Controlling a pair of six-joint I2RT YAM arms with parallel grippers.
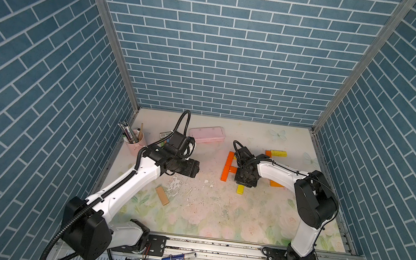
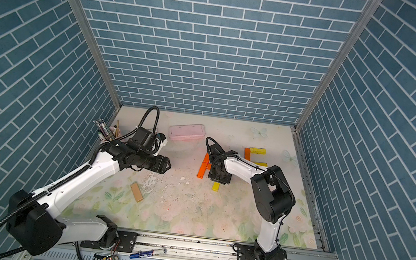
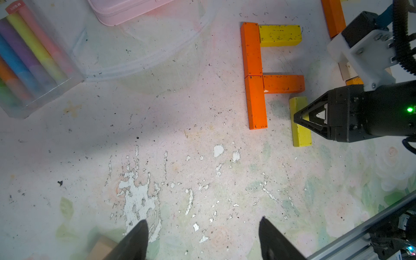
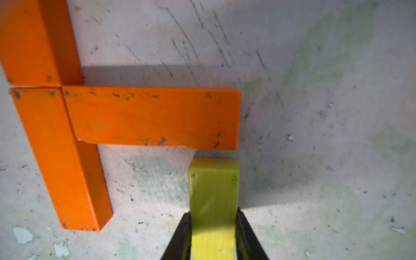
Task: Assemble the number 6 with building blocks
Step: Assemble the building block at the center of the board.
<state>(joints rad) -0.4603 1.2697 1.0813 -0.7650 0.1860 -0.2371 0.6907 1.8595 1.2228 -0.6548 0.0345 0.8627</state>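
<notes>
**Top views.** The right gripper (image 1: 244,186) is low over the bench (image 1: 204,216), right of centre. It sits on a yellow block (image 1: 240,189) whose near end pokes out beneath it. Just to the left, three orange blocks (image 1: 225,176) lie flat. Two lie end to end as a stem (image 1: 229,159), and one forms a branch (image 1: 233,169) going right from the joint. A spare yellow block (image 1: 278,153) lies farther back. A tan block (image 1: 162,195) lies alone at front left. The left gripper (image 1: 197,170) hangs above the bench left of centre, well apart from all the blocks.

**Left wrist.** I see the left fingers (image 3: 137,243) wide apart, with only bare bench between them. A yellow bar (image 3: 280,35) touches the stem's far end, parallel to the branch. The gripped yellow block lies parallel to the stem, just on the near side of the branch's free end. A chalk pack (image 3: 29,58) and a pink case (image 3: 121,9) sit off to the side.

**Right wrist.** The right fingers (image 4: 181,238) are clamped on the yellow block's long sides. The block's end sits just short of the branch, with a narrow gap visible. I cannot tell whether it rests on the bench.
</notes>
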